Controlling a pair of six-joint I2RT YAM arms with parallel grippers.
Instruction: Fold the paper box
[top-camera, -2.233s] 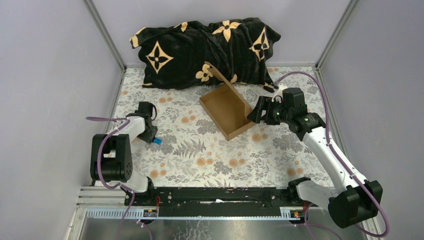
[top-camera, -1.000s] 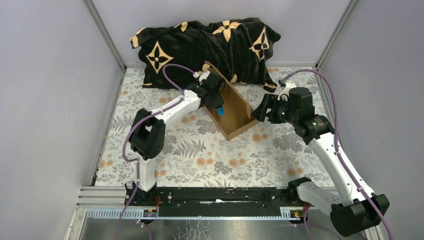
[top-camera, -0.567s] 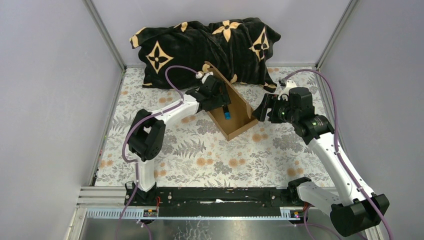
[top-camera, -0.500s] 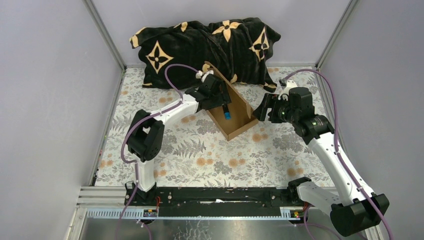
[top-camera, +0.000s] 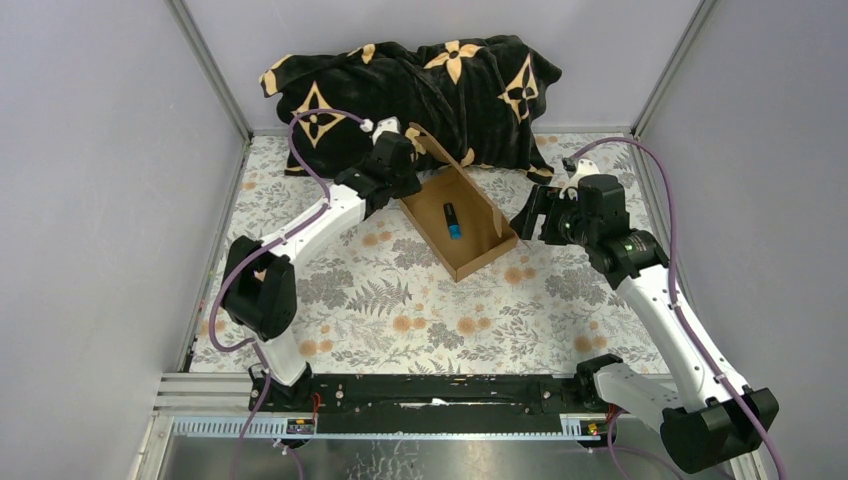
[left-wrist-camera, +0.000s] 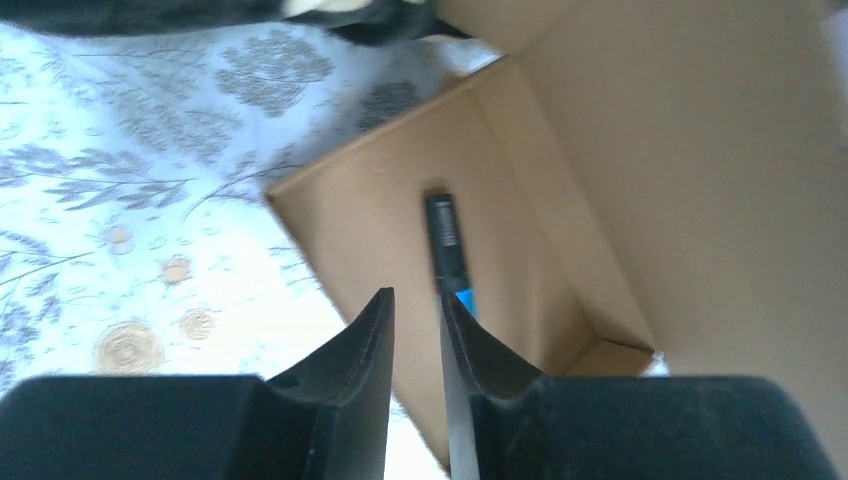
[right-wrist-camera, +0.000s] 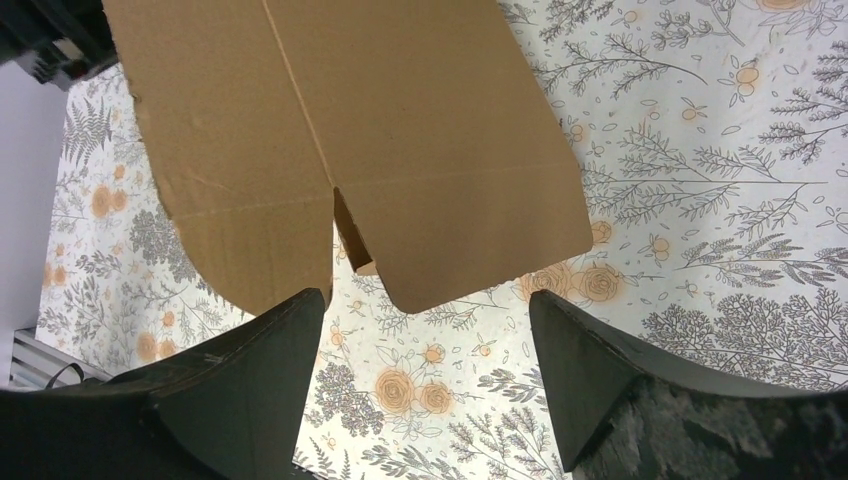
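1. Near edge: a black rail (top-camera: 430, 392) carries both arm bases. The floral-print surface (top-camera: 400, 320) runs from it towards the back wall.
2. The right arm (top-camera: 660, 300) reaches from the near right corner inward. The right fingers (right-wrist-camera: 260, 350) are spread wide with nothing between them. From overhead they sit just beside the right-hand near corner of the paper box (top-camera: 470, 255). Whether they touch the cardboard cannot be told.
3. Right wrist view: two brown flaps with rounded corners lie ahead of the spread fingers, with a slit between the flaps. Neither flap is gripped.
4. The paper box lies a little beyond the middle of the surface, set at a slant to the surface edges. It is plain brown cardboard, open on top like a shallow tray. One tall flap stands up along its right-hand long side.
5. A marker (top-camera: 451, 219) lies loose on the floor of the box. Its body is black and its blue end points toward the near side.
6. The left arm (top-camera: 300, 235) stretches from the near left to the far left corner of the box. The left fingers (left-wrist-camera: 370, 340) are only slightly parted, with a narrow slit between them, and hold nothing. In the wrist view they hang above the box, looking down on the marker.
7. Far edge: a black pillow (top-camera: 400, 80) with tan flower motifs lies against the back wall. The far end of the raised flap comes up just beside it
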